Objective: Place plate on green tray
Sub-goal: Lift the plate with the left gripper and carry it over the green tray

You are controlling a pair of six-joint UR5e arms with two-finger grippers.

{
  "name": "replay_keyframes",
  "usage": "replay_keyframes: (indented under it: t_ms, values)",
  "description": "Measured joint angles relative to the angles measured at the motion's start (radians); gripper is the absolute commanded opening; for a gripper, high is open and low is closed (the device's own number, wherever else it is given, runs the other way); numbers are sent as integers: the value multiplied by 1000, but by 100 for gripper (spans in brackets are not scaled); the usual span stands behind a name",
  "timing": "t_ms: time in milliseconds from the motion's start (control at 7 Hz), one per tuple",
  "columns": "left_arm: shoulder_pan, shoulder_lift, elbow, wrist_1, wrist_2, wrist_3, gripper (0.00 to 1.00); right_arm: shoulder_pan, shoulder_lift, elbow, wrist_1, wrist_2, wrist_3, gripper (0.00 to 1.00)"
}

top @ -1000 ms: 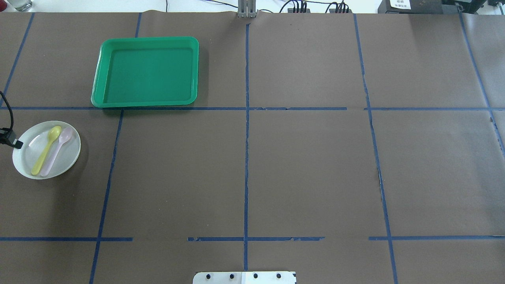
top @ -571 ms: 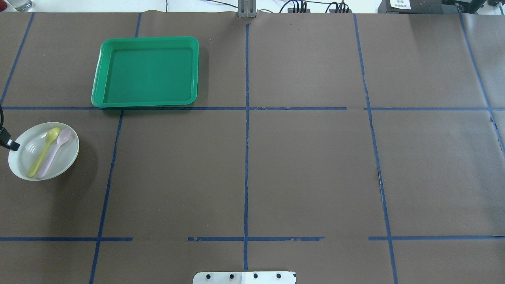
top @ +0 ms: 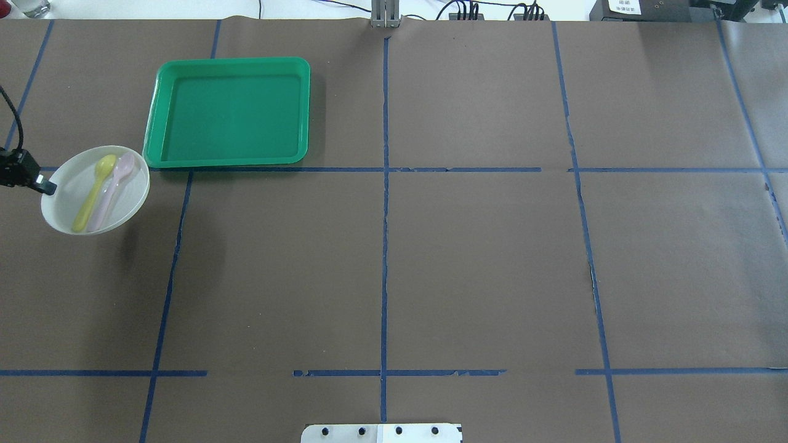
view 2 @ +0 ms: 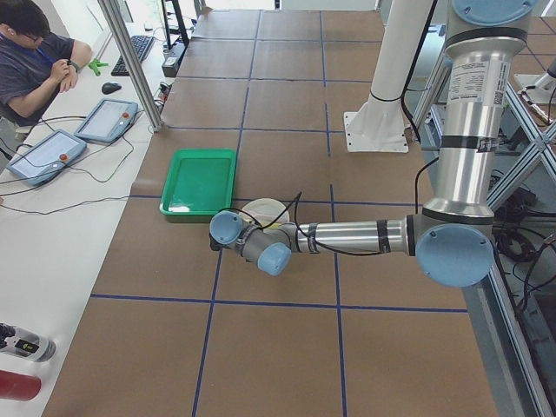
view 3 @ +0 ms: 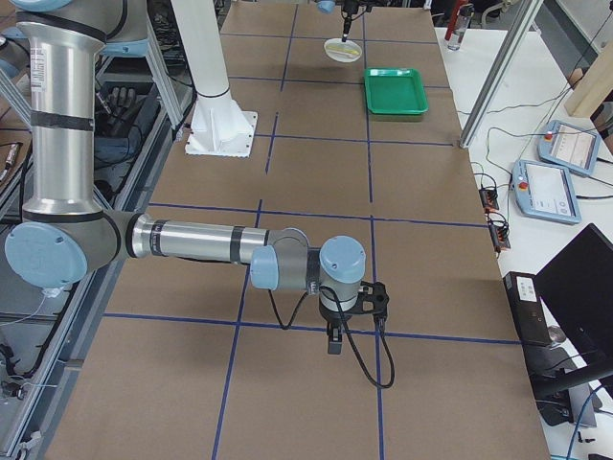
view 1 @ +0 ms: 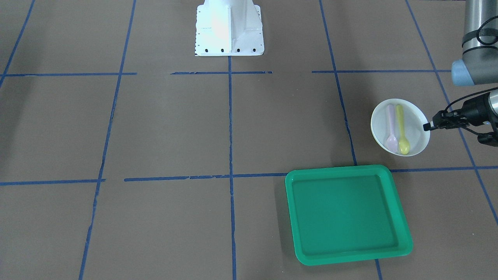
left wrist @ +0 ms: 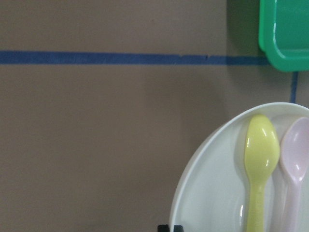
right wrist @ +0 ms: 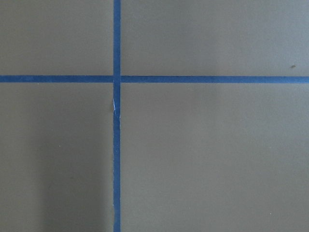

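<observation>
Plate (top: 64, 192), now nearer green tray (top: 228, 111), rim in left pincer (top: 47, 186).

The left arm (view 2: 469, 104) and right arm (view 3: 59, 125) are built of silver-grey tubes with pale-blue joint caps (view 2: 453, 256). Black cable (top: 21, 130) is strapped on with black bands (looser at the wrists). The left gripper (view 1: 427, 126) and right gripper (view 3: 332, 345) are finished in black, the pedestal (view 1: 228, 27) in white.
</observation>
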Motion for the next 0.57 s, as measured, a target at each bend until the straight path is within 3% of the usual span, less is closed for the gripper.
replay_keyframes:
  t_ms: [571]
  values:
    - [60,-256,133,-47,222,-454,0,0,0,0,0,0,0,100]
